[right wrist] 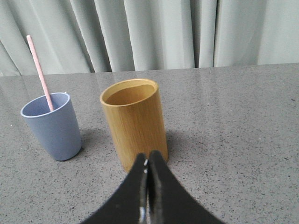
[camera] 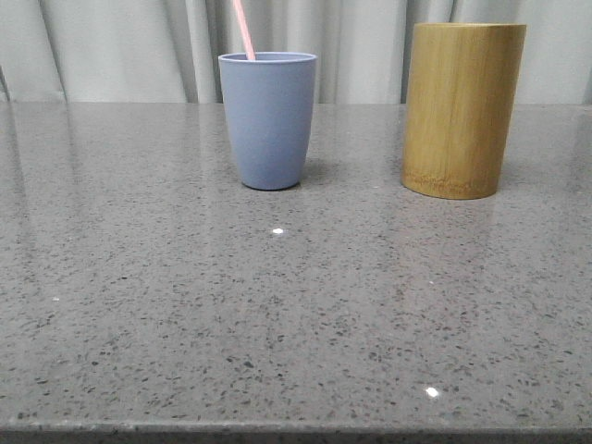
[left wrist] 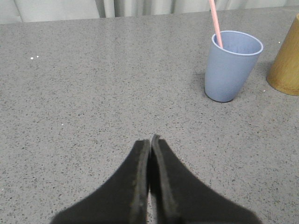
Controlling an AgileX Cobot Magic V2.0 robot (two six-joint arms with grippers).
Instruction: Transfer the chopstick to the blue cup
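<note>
Front view confirms the thin pale pink chopstick stands inside the matte grey-blue plastic cup. I judge transfer apparently complete. Left gripper and right gripper are closed, empty.

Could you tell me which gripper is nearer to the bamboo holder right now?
Right. The right gripper sits just before the bamboo holder; the left gripper is farther off.

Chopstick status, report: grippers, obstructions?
Left gripper shut, empty. Right gripper shut, empty. Chopstick standing in blue cup. Bamboo cylinder beside it, apart.
</note>
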